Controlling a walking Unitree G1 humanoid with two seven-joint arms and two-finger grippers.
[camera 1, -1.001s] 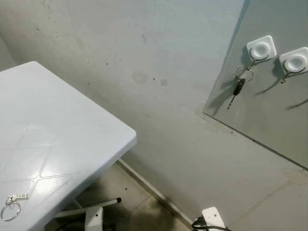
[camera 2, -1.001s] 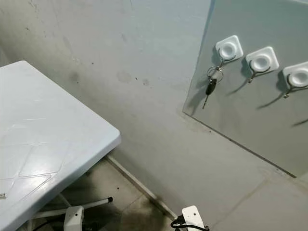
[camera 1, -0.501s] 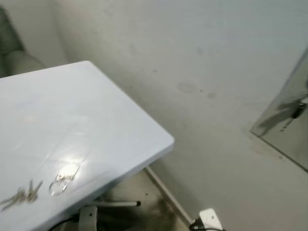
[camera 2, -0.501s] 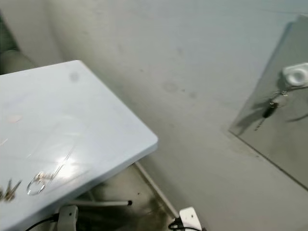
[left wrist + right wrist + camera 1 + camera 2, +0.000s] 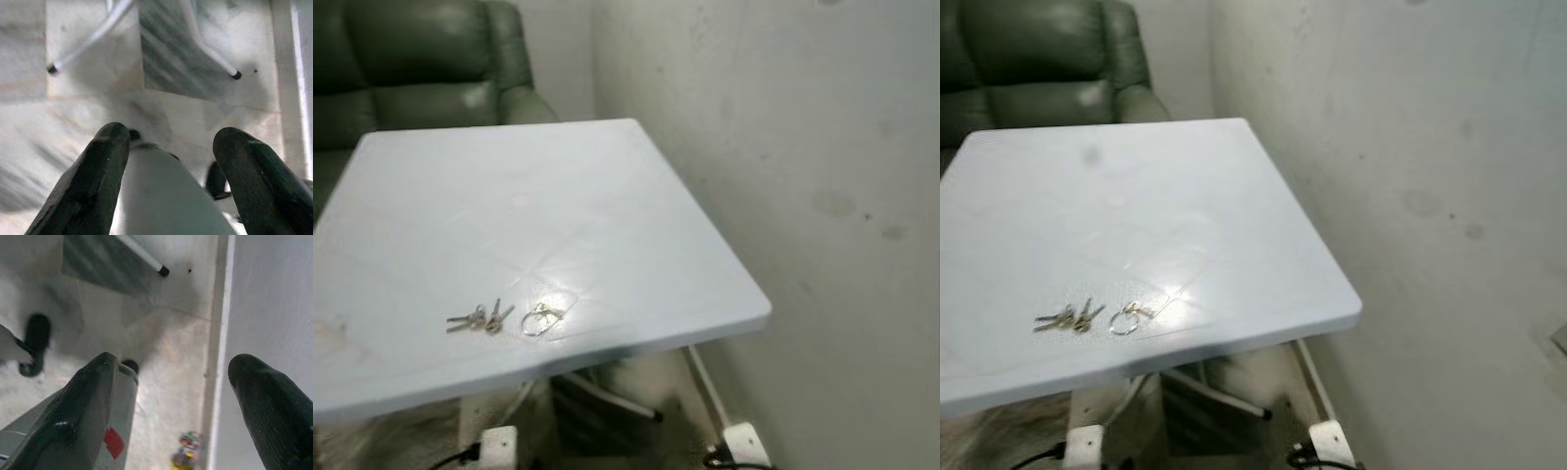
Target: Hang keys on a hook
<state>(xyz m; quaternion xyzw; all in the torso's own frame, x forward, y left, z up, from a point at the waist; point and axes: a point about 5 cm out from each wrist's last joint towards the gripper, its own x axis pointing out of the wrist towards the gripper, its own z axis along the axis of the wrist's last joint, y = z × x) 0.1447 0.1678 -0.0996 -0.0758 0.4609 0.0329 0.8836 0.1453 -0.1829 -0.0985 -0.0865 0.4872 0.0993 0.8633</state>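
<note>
A small bunch of silver keys (image 5: pixel 481 318) lies on the white table (image 5: pixel 607 176), near its front edge. Right beside it sits a silver key ring with a small key (image 5: pixel 542 318). In the right eye view the keys (image 5: pixel 1069 317) and the ring (image 5: pixel 1126 318) sit the same way. My left gripper (image 5: pixel 168 161) hangs open over the tiled floor, nothing between its fingers. My right gripper (image 5: pixel 171 396) is open too, pointing down at the floor beside the wall.
A dark green armchair (image 5: pixel 421 59) stands behind the table. A pale wall (image 5: pixel 822 147) runs along the table's right side. White table legs (image 5: pixel 607 397) and white parts of my own arms with black cables (image 5: pixel 739 446) are in view below.
The camera has swung left: the board with hooks and its hanging key has left the picture, and the table with the keys and the armchair have come into view.
</note>
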